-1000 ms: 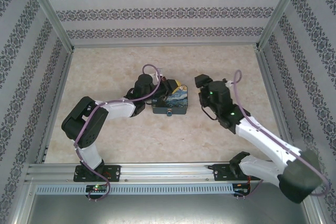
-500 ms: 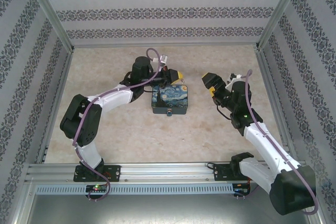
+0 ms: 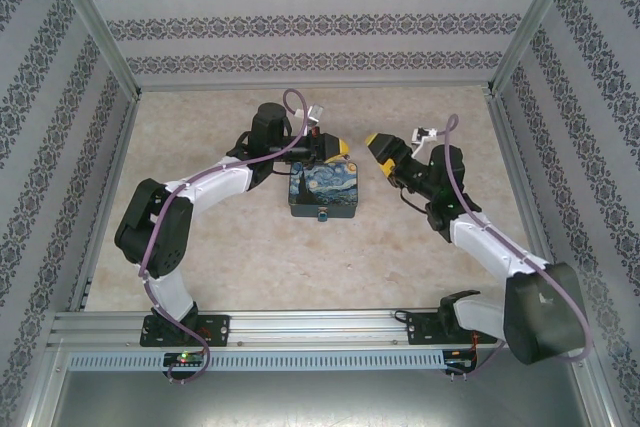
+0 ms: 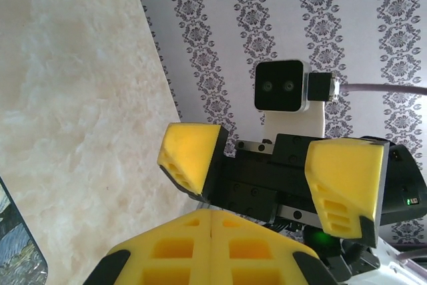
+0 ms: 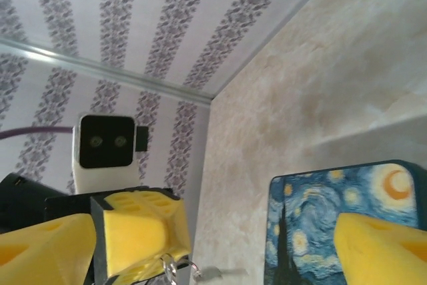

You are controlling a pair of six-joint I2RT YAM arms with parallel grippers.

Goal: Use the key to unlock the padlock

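Above the table behind the box, my left gripper [image 3: 338, 144] is shut, its yellow pads [image 4: 210, 245] pressed together. In the right wrist view the left gripper [image 5: 155, 259] pinches a silvery key ring, and the small grey key [image 5: 223, 273] hangs from it, pointing toward the box. My right gripper [image 3: 385, 155] faces it from the right, open and holding nothing. It is the right gripper [image 4: 267, 171] seen opposite in the left wrist view, jaws wide apart. The padlock [image 3: 323, 215] looks like a tiny blue thing on the near side of the Starry Night box [image 3: 325, 192].
The box lid [image 5: 340, 225] lies just below the two grippers. Patterned walls [image 3: 320, 22] enclose the marble tabletop [image 3: 270, 257] at the back and on both sides. An aluminium rail [image 3: 320, 325] runs along the near edge by the arm bases.
The left gripper lifted off the box to a spot behind it and now holds still. The right gripper opened and swung left toward the left gripper's tip.
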